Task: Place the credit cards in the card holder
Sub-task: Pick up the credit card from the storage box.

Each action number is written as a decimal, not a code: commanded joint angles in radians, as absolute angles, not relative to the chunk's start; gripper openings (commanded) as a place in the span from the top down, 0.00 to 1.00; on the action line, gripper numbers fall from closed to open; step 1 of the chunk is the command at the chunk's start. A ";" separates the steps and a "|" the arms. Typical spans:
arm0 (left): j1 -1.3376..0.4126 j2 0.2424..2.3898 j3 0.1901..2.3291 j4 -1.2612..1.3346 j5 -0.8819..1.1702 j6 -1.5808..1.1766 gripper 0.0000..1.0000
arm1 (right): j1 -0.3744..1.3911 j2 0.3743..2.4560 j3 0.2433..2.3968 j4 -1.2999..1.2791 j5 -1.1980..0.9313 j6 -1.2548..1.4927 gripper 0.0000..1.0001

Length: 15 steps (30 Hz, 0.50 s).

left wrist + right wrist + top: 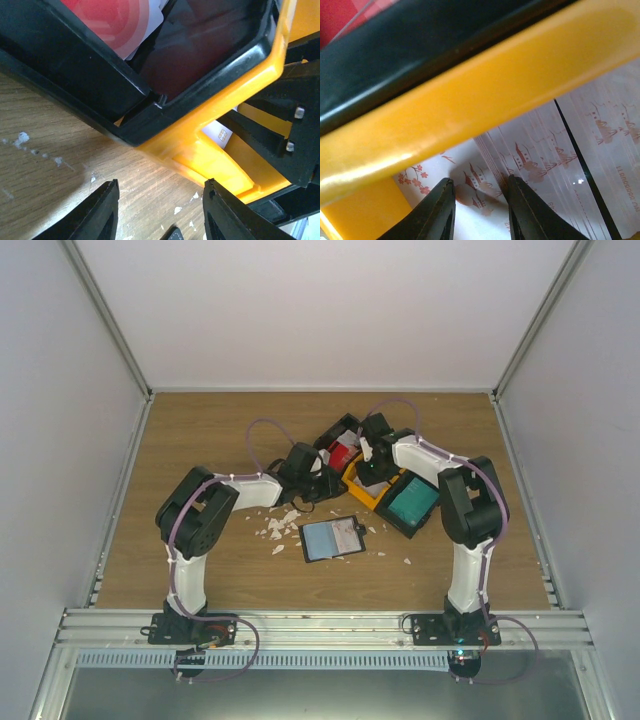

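Observation:
The card holder [330, 538], a black wallet, lies open on the wood in front of the bins, its inside pale blue-grey and whitish. Red-and-white credit cards [120, 25] sit in a black bin [343, 453]. Whitish cards [560, 150] printed with red houses lie stacked in the yellow bin [470, 110]. Teal cards [410, 502] fill another black bin. My left gripper [160, 210] hangs open over bare wood beside the yellow bin's corner [210, 145], nothing between its fingers. My right gripper [480, 205] is inside the yellow bin, slightly open over the whitish cards, one fingertip [520, 210] at the stack's edge.
White crumbs [275, 530] are scattered on the wood left of the wallet, and a few more [407, 562] to its right. The three bins stand touching in a diagonal row at mid-table. Grey walls enclose the table on three sides.

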<state>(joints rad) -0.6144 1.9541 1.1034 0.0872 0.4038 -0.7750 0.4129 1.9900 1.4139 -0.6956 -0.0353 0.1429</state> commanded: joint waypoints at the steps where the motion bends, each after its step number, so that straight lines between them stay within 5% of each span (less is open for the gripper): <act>1: -0.611 1.990 1.136 0.130 0.416 -0.774 0.53 | 0.404 1.975 1.423 -0.715 -0.081 0.132 0.71; 15: -0.612 2.026 1.153 0.137 0.434 -0.770 0.60 | 0.405 1.872 1.408 -0.744 -0.177 0.118 0.73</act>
<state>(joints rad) -0.6144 2.0052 1.1267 0.0937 0.4225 -0.7746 0.4030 1.9335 1.4136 -0.7166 -0.1230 0.1410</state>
